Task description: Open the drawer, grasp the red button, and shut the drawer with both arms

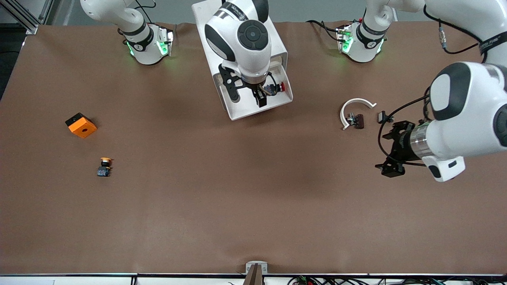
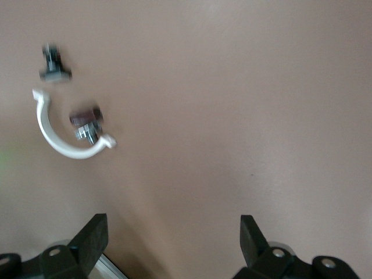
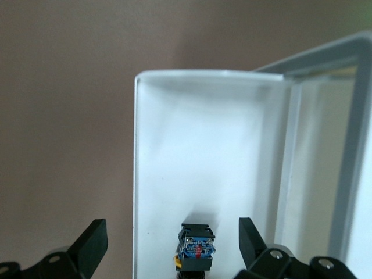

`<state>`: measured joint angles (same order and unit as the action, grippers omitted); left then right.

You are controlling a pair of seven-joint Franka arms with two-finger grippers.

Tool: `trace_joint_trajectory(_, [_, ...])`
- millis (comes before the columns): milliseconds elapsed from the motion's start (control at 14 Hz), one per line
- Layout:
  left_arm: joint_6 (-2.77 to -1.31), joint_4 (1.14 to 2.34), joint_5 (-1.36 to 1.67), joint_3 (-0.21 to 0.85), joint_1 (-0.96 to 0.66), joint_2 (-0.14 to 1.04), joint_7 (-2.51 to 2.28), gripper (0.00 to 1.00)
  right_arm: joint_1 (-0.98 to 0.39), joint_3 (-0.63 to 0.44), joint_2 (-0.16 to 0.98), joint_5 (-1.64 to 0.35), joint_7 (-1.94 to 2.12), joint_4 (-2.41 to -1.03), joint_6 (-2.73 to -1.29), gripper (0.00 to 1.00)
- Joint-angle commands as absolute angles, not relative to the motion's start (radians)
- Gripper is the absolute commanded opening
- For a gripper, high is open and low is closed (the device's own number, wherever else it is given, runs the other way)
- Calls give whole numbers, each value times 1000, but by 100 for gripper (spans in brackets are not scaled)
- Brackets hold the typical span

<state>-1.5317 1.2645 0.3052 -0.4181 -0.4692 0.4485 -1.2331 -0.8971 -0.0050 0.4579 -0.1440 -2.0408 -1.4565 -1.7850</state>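
I have the right gripper (image 1: pixel 259 95) hanging over the pulled-out drawer (image 1: pixel 237 113) of the white cabinet (image 1: pixel 206 23), its fingers spread apart and holding nothing. The button (image 1: pixel 277 88) lies inside the drawer, on its side, close to the drawer wall at the left arm's end; in the right wrist view its blue base (image 3: pixel 196 247) sits between my two fingers (image 3: pixel 93 244) with clear room on each side. The drawer's front edge is the part nearest the front camera, and the brown table (image 1: pixel 253 198) lies bare in front of it.

My left gripper (image 1: pixel 390 152) waits over the table toward the left arm's end, fingers released and empty. Near it lie a white curved clip (image 1: pixel 350 109), a small dark part (image 1: pixel 358 120) touching the clip, and a small black piece (image 1: pixel 382 116) just beside them.

Toward the right arm's end, well apart from the drawer, sit an orange cube (image 1: pixel 81 125) and a yellow-capped button (image 1: pixel 105 166).
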Motion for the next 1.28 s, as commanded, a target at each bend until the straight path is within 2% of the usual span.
trace_joint_trajectory(0, [-1519, 1331, 270, -422, -430, 325, -1039, 100, -922, -17, 502, -170, -2057, -1430, -1782, 100])
trace_joint_trajectory(356, [-1503, 1422, 201, -423, -399, 171, -780, 100, -969, -17, 551, -199, -2059, -1428, -1795, 100])
trace_joint_trajectory(855, [-1505, 1428, 62, -399, -353, 89, -526, 100, -1002, -17, 587, -215, -2060, -1427, -1876, 100])
trace_joint_trajectory(926, [-1505, 1430, 40, -337, -312, 80, -502, 100, -1002, -17, 594, -215, -2059, -1427, -1879, 100])
trace_joint_trajectory(1068, [-1509, 1488, 29, -80, -73, 26, -467, 100, -1002, -15, 598, -228, -2057, -1427, -1910, 100])
trace_joint_trajectory(1140, [-1511, 1523, 29, -11, -10, 2, -441, 100, -1000, -15, 603, -236, -2054, -1427, -1914, 95])
trace_joint_trajectory(1211, [-1511, 1552, 29, -2, 1, -20, -416, 100, -1000, -15, 609, -256, -2048, -1424, -1917, 79])
